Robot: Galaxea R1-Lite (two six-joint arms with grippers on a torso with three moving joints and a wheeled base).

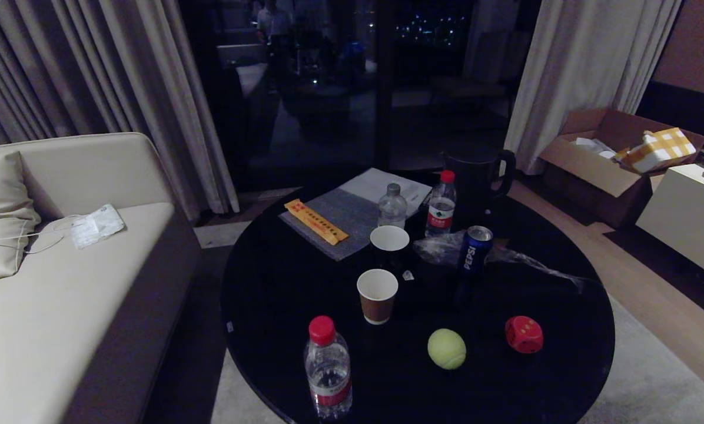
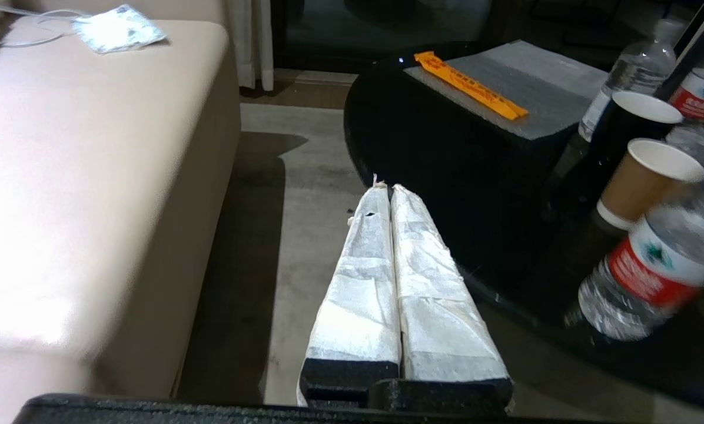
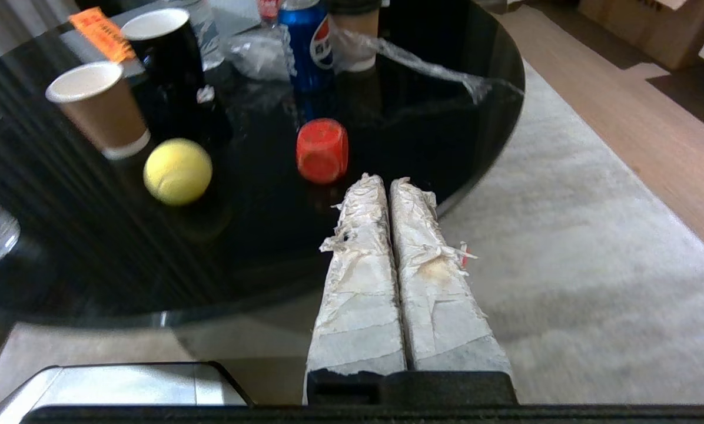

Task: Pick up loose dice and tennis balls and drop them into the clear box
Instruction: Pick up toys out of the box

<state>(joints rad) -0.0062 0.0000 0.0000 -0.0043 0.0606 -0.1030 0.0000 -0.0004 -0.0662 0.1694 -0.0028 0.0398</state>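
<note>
1. The tennis ball (image 1: pixel 446 348) and the red die (image 1: pixel 524 334) lie loose on the worktop (image 1: pixel 269 282).
2. No clear box is visible.
3. Left gripper (image 2: pixel 385 187) and right gripper (image 3: pixel 381 179): fingers closed, empty.

The round desk (image 1: pixel 281 282) is viewed from above by the head camera; its near edge is seen low and close from both wrists, the tennis ball (image 1: pixel 446 348) only from the right one.

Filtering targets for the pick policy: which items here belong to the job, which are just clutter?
Job: tennis ball, red die. No clear box in view.
Clutter: bottles, paper cups, Pepsi can, kettle, orange packet, plastic wrap.
</note>
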